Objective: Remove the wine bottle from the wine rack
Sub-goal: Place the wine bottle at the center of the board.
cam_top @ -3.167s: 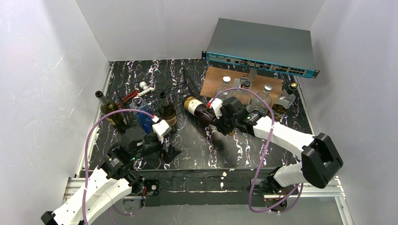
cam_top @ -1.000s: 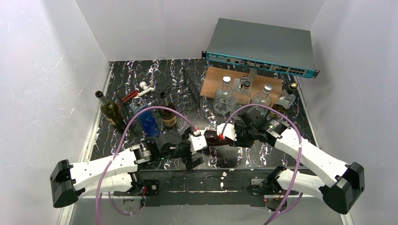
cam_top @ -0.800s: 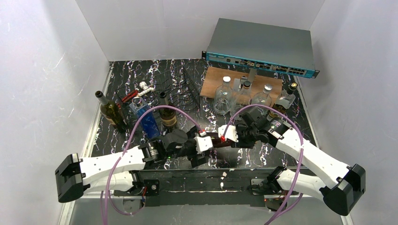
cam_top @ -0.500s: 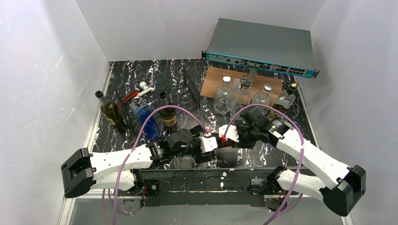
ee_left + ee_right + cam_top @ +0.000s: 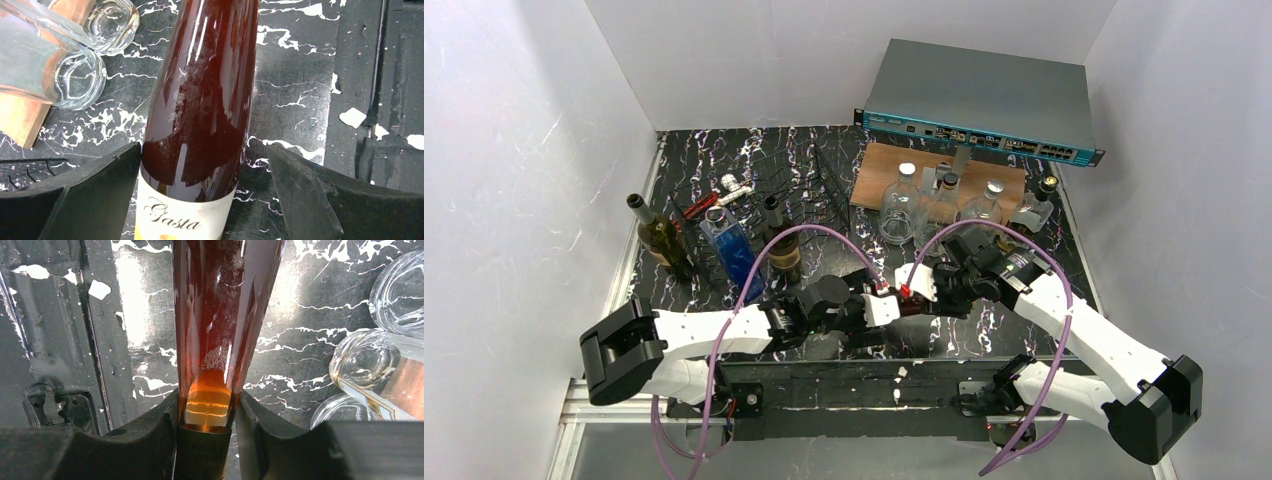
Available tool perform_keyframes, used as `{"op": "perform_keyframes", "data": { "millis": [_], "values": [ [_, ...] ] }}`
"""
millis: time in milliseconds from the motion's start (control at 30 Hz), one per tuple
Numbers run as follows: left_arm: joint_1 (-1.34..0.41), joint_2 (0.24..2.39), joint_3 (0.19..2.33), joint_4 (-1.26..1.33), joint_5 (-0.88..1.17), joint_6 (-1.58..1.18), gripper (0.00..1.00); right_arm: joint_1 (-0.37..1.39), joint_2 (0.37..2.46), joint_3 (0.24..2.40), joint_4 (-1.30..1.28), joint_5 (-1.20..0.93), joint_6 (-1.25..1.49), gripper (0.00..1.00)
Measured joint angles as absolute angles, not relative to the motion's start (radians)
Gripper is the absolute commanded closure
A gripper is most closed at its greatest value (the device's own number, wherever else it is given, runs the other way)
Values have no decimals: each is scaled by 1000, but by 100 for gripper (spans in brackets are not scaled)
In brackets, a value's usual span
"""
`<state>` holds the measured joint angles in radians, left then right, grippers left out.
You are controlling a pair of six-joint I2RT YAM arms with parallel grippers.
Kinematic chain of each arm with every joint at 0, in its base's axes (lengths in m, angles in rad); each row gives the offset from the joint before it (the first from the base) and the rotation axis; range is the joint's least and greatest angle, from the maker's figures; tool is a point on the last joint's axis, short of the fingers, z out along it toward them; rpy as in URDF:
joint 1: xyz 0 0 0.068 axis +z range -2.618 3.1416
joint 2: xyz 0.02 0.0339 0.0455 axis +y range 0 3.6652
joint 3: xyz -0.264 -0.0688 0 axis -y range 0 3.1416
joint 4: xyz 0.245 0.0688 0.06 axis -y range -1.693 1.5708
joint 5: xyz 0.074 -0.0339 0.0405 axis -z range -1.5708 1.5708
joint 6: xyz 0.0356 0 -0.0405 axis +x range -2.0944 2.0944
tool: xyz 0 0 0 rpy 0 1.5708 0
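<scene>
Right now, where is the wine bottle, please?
In the top view, the wine bottle is front centre, off the wine rack, right gripper shut on its neck, open left gripper around its body.

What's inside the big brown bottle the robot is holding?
Dark reddish liquid shows in the wine bottle, with tiny bubbles toward its neck. Behind the white label the inside is hidden.

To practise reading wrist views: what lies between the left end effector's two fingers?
The wine bottle, seen in the left wrist view: its dark body lies between the open fingers.
</scene>
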<state>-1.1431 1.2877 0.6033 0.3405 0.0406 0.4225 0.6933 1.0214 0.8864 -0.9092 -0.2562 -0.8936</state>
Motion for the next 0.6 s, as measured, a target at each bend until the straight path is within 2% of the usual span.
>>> {"op": "perform_keyframes", "data": {
  "millis": [600],
  "values": [
    [-1144, 1378, 603, 412, -24, 539, 2, 649, 1025, 886, -941, -321, -894, 99]
  ]
}}
